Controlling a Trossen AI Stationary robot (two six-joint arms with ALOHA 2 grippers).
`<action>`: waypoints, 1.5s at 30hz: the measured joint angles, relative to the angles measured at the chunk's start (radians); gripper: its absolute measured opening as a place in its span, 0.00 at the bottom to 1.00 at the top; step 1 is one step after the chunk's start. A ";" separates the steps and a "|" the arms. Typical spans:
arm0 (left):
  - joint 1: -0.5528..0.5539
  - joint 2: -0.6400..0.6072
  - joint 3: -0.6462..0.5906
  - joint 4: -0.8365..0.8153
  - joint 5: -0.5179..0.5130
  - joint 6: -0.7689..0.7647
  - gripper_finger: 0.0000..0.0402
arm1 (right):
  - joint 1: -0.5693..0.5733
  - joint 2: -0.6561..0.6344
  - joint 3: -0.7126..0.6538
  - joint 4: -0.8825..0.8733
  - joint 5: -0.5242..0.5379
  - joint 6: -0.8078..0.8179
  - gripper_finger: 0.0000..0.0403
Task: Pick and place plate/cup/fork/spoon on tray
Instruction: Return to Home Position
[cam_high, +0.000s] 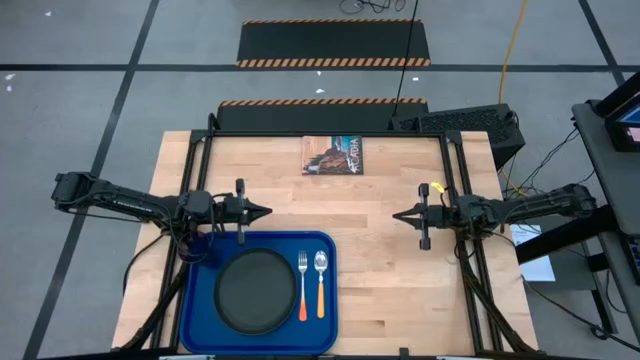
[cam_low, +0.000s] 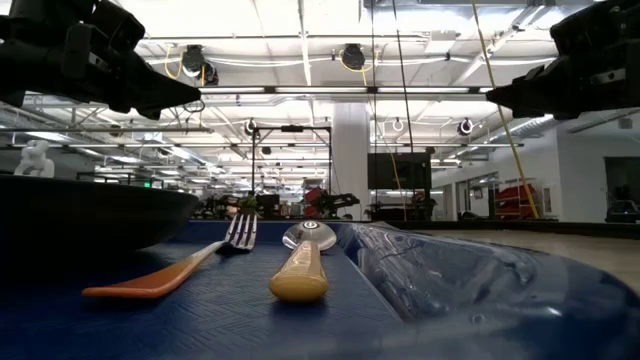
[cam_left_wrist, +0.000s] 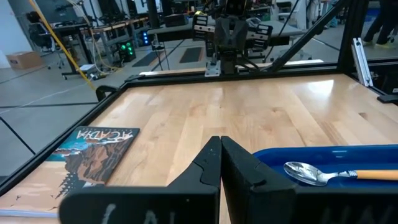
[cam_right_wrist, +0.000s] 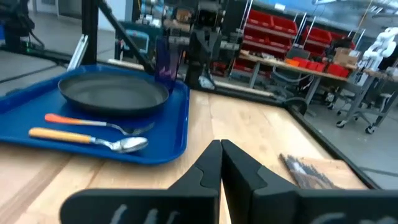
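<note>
The blue tray (cam_high: 330, 320) lies at the table's near edge, left of centre. On it lie the black plate (cam_high: 257, 291), the fork (cam_high: 303, 290) and the spoon (cam_high: 321, 285), side by side right of the plate, handles toward the near edge. The purple cup (cam_right_wrist: 165, 62) stands upright in the tray's far left corner, partly under my left arm. My left gripper (cam_high: 266, 211) is shut and empty, hovering just beyond the tray's far edge. My right gripper (cam_high: 397, 215) is shut and empty, above the bare table right of the tray.
A magazine (cam_high: 333, 155) lies flat near the table's far edge, at the middle. Black frame rails (cam_high: 452, 180) run along the table's left and right sides. Bare wood lies between the two grippers and right of the tray.
</note>
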 joint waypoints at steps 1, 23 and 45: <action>0.000 0.000 0.000 0.000 0.000 0.000 0.01 | 0.000 -0.018 0.000 -0.008 0.000 0.000 0.00; 0.000 0.000 0.000 0.015 -0.001 0.000 0.01 | 0.000 -0.342 -0.002 -0.258 -0.052 -0.003 0.00; 0.045 -0.222 -0.001 -0.168 0.075 0.032 0.02 | 0.000 -0.333 -0.003 -0.258 -0.051 0.007 0.00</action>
